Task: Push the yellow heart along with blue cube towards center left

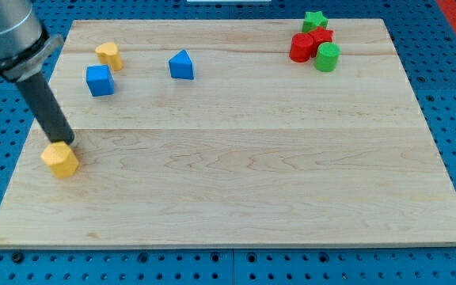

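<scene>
Rod position: my tip [64, 143] rests at the left edge of the wooden board [236, 198], touching or just above the top of a yellow block [60, 159] of unclear shape at centre left; being a bare rod, it carries nothing and can only push. The yellow heart [110, 55] lies in the upper left of the frame, with the blue cube [100, 81] just below and slightly left of it, near but seemingly not touching. Both task blocks sit above the tip, well apart from it. A blue triangular block [181, 65] lies to the right of the pair. At the upper right, a green star [315, 20], two red blocks [307, 43] and a green cylinder [327, 57] form a tight cluster, clear of the work area. Judgement: because heart and cube stand almost in line top to bottom, a push from above the heart would probably drive both downward to centre left; the tip must first travel round them to the upper side.
</scene>
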`<state>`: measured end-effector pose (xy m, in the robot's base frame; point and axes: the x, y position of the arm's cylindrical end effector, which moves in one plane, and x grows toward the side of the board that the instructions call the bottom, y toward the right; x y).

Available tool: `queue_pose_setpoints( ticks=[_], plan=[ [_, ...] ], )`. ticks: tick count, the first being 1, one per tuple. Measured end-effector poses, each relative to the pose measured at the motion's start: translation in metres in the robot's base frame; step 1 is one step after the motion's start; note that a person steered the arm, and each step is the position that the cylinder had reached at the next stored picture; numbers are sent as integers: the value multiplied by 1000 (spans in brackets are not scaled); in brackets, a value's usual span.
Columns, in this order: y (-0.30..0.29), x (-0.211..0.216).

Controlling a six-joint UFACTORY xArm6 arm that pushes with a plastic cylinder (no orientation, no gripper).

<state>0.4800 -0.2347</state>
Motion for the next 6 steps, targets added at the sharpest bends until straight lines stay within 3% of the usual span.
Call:
queue_pose_setpoints(
  ticks=[1, 3, 6],
  plan=[
    [0, 33],
    [71, -53],
    [98, -191]
  ],
)
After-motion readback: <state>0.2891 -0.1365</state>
